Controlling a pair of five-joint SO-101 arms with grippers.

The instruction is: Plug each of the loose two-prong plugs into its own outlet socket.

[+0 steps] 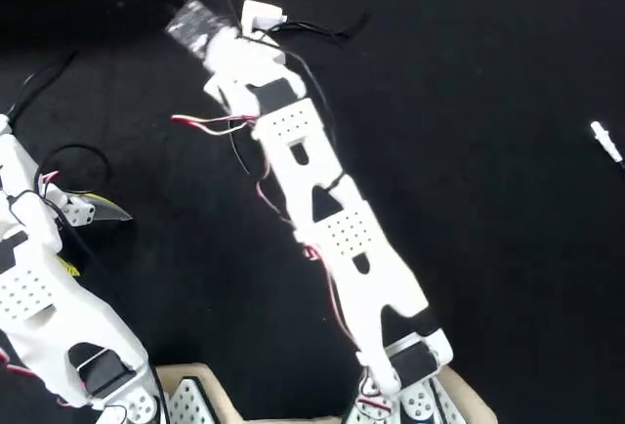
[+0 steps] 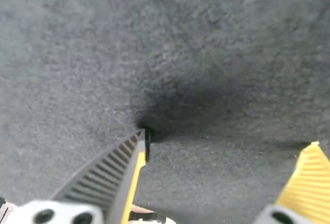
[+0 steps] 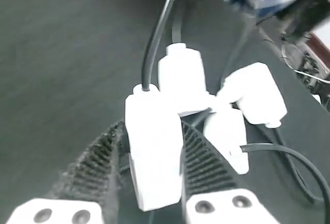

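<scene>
Two arms sit over a black worktop [image 1: 469, 102]. High view: the right arm lies extended toward the upper left-centre of the frame, right claw [image 1: 207, 31] at a cluster of white corded pieces [image 1: 262, 17]. A small white piece [image 1: 605, 141], likely a loose plug, sits at the right edge, well apart. The left claw [image 1: 93, 211] is at the left edge. Left wrist view: left claw [image 2: 228, 141] spread wide, nothing between, one tip near the cloth. Right wrist view: right claw [image 3: 153, 131] clamped on a white corded block [image 3: 152, 177], which touches its neighbours. Prongs hidden. Judgement: keep the grip square, line up with the slots, then press straight without twisting.
</scene>
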